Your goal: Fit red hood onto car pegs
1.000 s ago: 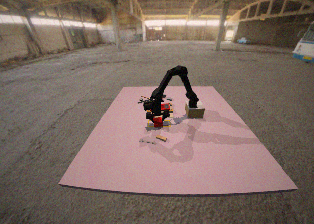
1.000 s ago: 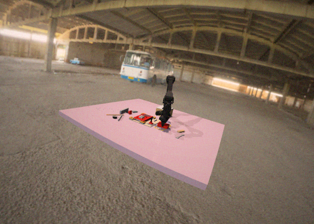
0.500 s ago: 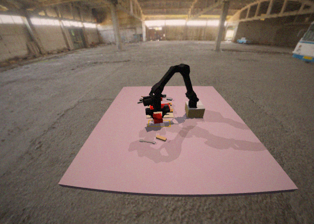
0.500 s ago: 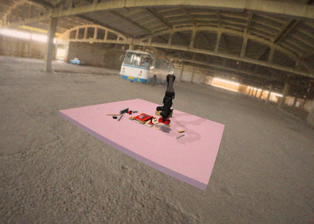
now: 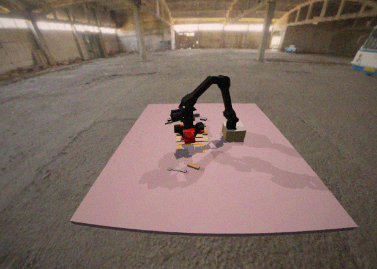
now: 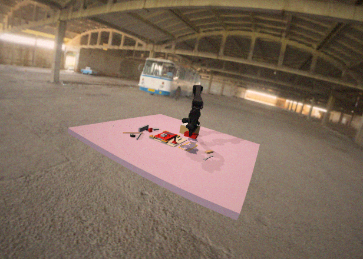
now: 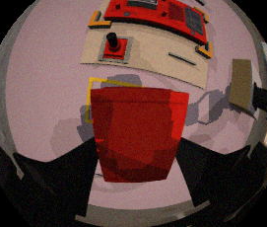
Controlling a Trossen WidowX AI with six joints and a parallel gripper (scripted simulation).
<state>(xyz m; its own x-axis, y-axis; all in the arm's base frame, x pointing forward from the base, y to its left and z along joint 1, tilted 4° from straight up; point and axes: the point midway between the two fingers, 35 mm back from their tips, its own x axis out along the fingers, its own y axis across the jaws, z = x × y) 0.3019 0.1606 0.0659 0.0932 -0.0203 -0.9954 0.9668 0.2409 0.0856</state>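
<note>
From my wrist view the hood (image 7: 138,134) fills the middle of the picture, a red shell with its flat roof facing the camera, and I have the gripper (image 7: 137,160) clamped on it, the dark fingers pressing against its two sides while standing fairly wide because the shell is broad. In the top view the hood (image 5: 188,135) hangs under the gripper (image 5: 187,130) clear of the pink table (image 5: 245,200), above the near edge of the jig, with a yellow outline (image 5: 191,148) on the table just in front of it and the arm's shadow across that outline. Beyond the hood in the wrist view I see the red chassis (image 7: 156,11) lying in its tan jig (image 7: 153,54), well apart from the hood. A small red block with a dark knob (image 7: 113,45) sits on the jig, between the chassis and the hood. A wrench (image 5: 177,170) and a small wooden block (image 5: 193,165) lie nearer on the table.
</note>
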